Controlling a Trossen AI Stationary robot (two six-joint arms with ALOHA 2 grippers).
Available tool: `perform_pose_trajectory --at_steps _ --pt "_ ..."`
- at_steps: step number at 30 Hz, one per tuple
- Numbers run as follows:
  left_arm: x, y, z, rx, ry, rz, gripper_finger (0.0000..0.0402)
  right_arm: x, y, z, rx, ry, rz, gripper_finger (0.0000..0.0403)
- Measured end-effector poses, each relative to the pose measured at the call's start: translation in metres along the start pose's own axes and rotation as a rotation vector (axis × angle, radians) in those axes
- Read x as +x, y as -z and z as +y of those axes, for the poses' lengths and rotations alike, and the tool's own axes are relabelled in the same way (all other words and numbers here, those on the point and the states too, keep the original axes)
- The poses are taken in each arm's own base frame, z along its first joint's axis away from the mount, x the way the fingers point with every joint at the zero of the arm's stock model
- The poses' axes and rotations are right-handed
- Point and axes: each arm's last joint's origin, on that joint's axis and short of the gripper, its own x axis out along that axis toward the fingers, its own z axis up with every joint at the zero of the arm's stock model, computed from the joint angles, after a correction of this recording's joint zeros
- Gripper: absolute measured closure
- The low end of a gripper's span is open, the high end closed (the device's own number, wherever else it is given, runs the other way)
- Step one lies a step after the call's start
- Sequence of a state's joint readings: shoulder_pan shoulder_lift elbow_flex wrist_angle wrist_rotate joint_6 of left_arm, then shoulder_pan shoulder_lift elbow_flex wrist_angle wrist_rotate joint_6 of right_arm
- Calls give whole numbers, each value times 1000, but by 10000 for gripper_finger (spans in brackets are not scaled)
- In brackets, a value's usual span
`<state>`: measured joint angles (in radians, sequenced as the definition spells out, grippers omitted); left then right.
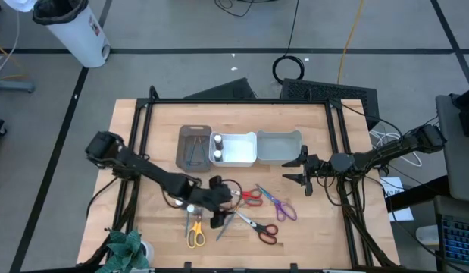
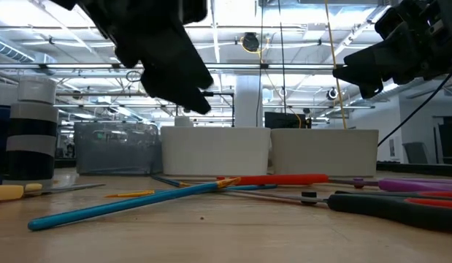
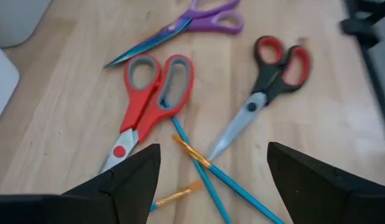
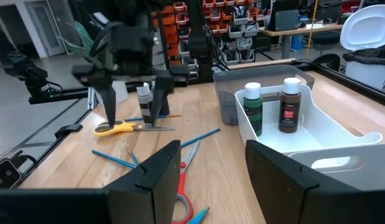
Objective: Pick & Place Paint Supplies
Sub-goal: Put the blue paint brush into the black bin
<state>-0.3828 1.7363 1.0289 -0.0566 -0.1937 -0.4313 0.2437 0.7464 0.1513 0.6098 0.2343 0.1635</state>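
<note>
My left gripper (image 1: 219, 211) hangs open, tilted down, over the near middle of the table. Below it lie crossed teal brushes (image 3: 204, 171), between the fingers in the left wrist view but untouched. Red scissors (image 3: 152, 106), black-and-red scissors (image 3: 267, 81) and purple scissors (image 3: 192, 22) lie flat just beyond them. Yellow scissors (image 1: 195, 232) lie nearer the front edge. A small white-capped bottle (image 4: 144, 98) stands on the table by the left gripper. Two bottles (image 4: 270, 107) stand in the white bin (image 1: 242, 149). My right gripper (image 1: 301, 171) waits open and level at the right.
Three bins stand in a row at the far middle: a brown bin (image 1: 195, 135) with brushes inside, the white bin, and a grey bin (image 1: 279, 146). A potted plant (image 1: 128, 249) sits at the near left corner. Bare wood lies along the table's near right.
</note>
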Motion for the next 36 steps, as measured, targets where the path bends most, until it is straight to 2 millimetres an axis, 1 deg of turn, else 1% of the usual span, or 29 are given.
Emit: perform_pose_trajectory --at_steps 6,14,18,24,30,33,36 --pt "26 2 0 -58 -115 9 119 0 0 0 0 -1 0 232" --pt "47 14 2 -64 -113 44 145 0 0 0 0 0 0 232" --pt "56 21 3 -56 -116 65 150 0 0 0 1 -1 -2 232" --pt "65 26 6 -57 -136 62 151 0 -1 0 1 -1 -5 232" --pt "66 24 11 -89 -156 55 156 0 0 0 1 0 -1 232" --pt "66 24 11 -91 -156 54 176 0 0 0 0 0 -1 232" --pt "66 25 10 -91 -155 61 210 0 0 0 0 0 0 232"
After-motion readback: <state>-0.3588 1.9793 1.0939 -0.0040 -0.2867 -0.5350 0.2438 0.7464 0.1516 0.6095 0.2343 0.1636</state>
